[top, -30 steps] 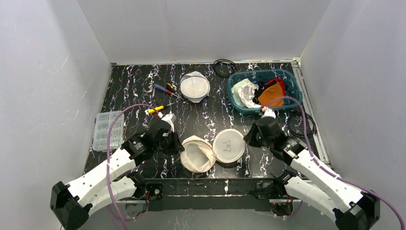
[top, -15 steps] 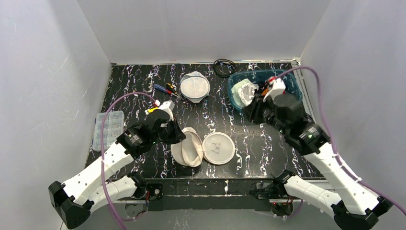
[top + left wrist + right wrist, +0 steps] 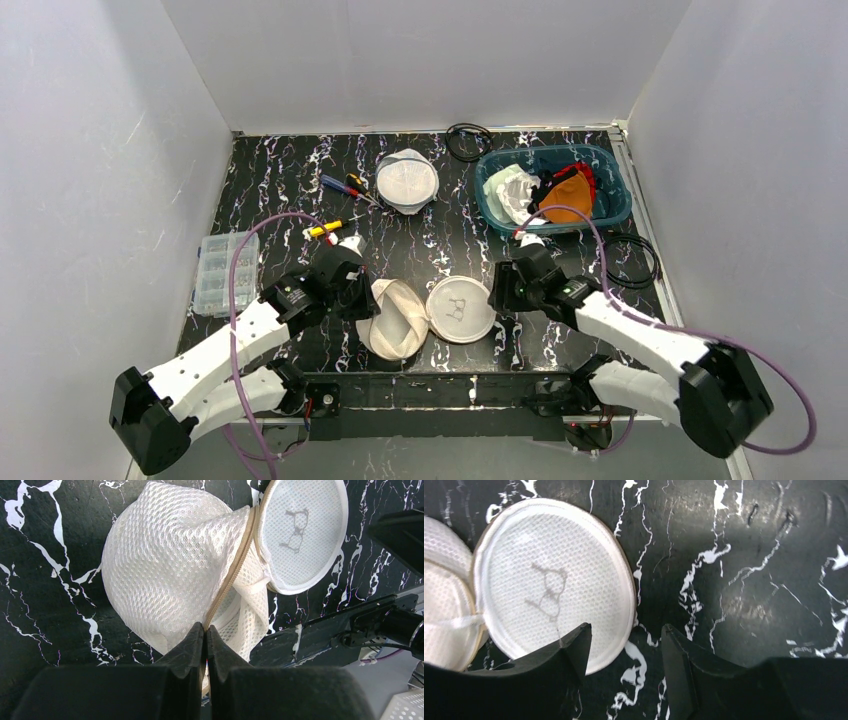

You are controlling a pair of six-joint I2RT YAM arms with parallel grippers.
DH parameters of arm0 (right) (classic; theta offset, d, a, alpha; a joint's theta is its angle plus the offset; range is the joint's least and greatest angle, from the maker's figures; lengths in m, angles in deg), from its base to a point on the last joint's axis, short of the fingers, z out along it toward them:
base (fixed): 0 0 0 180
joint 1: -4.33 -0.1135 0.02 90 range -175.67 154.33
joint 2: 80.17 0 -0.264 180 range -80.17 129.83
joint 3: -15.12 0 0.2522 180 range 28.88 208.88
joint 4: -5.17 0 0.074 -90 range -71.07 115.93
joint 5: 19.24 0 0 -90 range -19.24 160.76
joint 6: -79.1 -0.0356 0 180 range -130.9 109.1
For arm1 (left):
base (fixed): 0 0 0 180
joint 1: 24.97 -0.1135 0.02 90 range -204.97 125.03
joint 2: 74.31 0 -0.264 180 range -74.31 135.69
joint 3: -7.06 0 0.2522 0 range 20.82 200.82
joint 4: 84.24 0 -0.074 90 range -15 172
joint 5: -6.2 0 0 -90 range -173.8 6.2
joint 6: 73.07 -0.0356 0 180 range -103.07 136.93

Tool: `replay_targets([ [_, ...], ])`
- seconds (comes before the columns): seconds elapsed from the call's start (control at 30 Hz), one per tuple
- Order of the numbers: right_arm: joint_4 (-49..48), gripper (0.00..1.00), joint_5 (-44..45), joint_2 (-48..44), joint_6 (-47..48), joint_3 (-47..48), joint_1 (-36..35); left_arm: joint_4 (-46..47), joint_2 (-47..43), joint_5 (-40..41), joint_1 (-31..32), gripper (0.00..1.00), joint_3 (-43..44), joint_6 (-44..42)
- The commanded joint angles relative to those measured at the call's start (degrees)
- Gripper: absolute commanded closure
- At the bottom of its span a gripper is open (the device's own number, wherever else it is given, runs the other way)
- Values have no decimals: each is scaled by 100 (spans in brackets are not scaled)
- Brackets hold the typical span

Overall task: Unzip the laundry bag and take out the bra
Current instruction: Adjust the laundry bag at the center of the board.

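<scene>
The bag (image 3: 397, 322) lies opened out at the middle of the surface's (image 3: 280, 190) near edge. Its domed half is on the left and its flat round lid (image 3: 549, 595) is folded out to the right. The long axis of the pair therefore runs along that edge, from one arm to the other.

The left tool (image 3: 205, 628) is pressed together, pinching the bag by the tan zip (image 3: 232, 565) at the dome's rim, on the side toward the far-left corner. This holds that rim up.

The right tool (image 3: 626, 628) is spread and holds nothing. It sits just off the lid's right rim. The lid lies to its left, and the rim's near-right arc lines up with the gap between the fingers (image 3: 569, 650). Whether either finger touches the mesh cannot be told.

The right arm is the nearer one to the lid and to the mouth between the halves. Any reach inside would have to go leftward over the lid toward the dome.

No bra shows in the bag; the dome's inside is hidden. Orange cloth (image 3: 570, 190) and white cloth (image 3: 508, 190) lie in the bin (image 3: 550, 150) by the far-right corner, well apart from both tools. The bra may be among them, but that is a guess.
</scene>
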Motion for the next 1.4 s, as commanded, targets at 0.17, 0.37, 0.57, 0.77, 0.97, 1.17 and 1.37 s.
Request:
replay_targets([
  [0.17,-866,39,302,1196,270,192,-110,8,-111,-27,-15,100,-208,74],
  [0.37,-675,50,616,1608,283,266,-379,-38,-173,-31,-17,100,-165,57],
  [0.57,-64,59,1254,2463,176,476,-1021,-92,-199,-35,-16,100,-145,24],
  [0.77,-358,84,1117,2625,-120,116,-1040,-100,-354,-25,-18,100,-252,91],
  [0.97,-333,99,853,1611,-193,309,-1041,-259,-393,-20,-17,100,-145,35],
  [1.17,427,99,709,229,288,1809,-1049,-296,-390,-27,-22,100,-6,28],
  [1.37,1609,99,597,208,792,3865,-1046,-623,-328,266,-18,100,570,214],
])
